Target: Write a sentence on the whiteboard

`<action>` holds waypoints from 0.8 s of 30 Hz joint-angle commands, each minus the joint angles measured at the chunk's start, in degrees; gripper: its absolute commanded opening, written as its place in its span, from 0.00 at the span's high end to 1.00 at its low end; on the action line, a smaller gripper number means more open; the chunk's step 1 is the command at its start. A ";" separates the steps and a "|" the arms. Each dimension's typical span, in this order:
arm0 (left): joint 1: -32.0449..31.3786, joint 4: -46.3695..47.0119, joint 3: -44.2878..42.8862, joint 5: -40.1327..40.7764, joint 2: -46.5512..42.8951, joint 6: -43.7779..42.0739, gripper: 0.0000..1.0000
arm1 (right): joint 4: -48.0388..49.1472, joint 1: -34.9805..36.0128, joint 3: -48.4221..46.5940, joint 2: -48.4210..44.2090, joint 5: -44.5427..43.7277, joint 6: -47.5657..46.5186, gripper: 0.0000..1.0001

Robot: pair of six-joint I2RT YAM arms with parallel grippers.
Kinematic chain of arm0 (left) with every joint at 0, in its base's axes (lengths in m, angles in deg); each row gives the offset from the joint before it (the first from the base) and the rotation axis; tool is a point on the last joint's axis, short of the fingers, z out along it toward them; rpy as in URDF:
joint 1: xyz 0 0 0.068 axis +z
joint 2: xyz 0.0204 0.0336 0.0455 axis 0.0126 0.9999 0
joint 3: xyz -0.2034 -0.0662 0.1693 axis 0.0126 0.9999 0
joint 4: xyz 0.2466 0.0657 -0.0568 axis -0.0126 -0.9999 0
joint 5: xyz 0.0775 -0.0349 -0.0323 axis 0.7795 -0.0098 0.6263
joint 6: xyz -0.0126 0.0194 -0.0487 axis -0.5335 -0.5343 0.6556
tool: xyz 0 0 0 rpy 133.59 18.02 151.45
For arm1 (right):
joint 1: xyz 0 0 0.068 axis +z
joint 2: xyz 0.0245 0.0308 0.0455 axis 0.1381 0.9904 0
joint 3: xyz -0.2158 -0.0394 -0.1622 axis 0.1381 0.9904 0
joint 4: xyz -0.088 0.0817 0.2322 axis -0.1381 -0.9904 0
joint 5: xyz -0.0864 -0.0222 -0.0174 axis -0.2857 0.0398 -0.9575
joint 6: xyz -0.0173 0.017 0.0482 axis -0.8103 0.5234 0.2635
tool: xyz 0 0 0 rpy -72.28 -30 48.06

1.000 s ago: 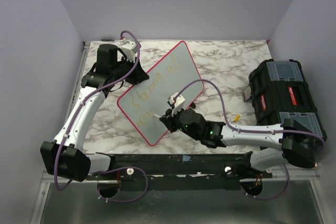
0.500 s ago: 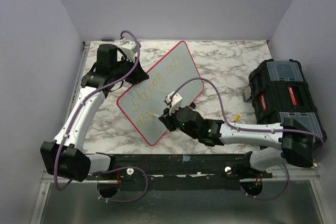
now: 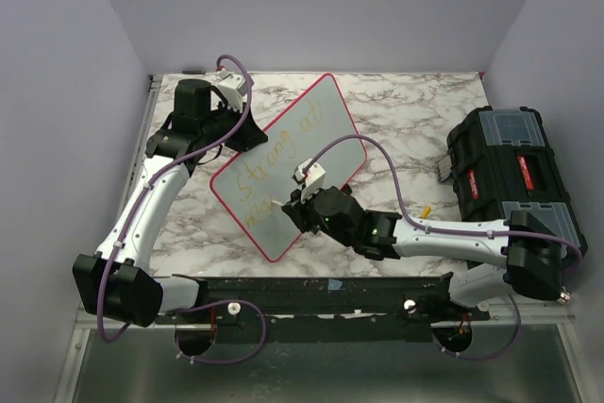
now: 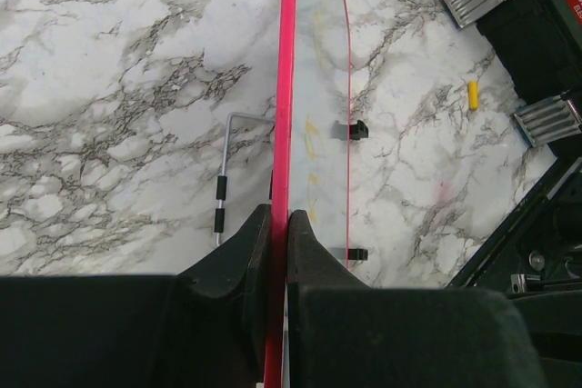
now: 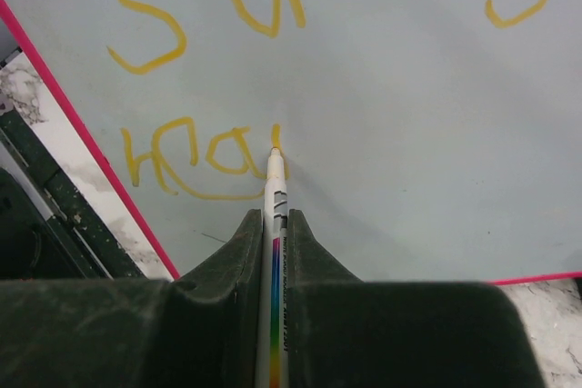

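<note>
Gripping tight: left fingers [image 4: 245,252] on pink-rimmed glossy whiteboard [image 3: 332,110], right fingers [image 5: 236,252] on slim marker [image 5: 275,215].

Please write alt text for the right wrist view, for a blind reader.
The right gripper holds a thin white marker with a rainbow stripe, its tip on a glossy pale grey-white whiteboard at the end of the lower line of yellow-orange handwritten words. The board's pink rim runs down the left.
</note>
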 commanded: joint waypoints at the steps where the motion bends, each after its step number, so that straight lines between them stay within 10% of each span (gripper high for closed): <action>1: -0.65 -1.23 -0.61 3.36 -1.27 -2.27 1.00 | 0.85 -0.17 -2.28 1.99 -2.73 -0.91 0.99; 24: -0.65 -1.27 -0.62 3.62 -1.36 -2.39 1.00 | -2.53 -0.10 -3.90 -2.34 -7.94 -0.11 0.99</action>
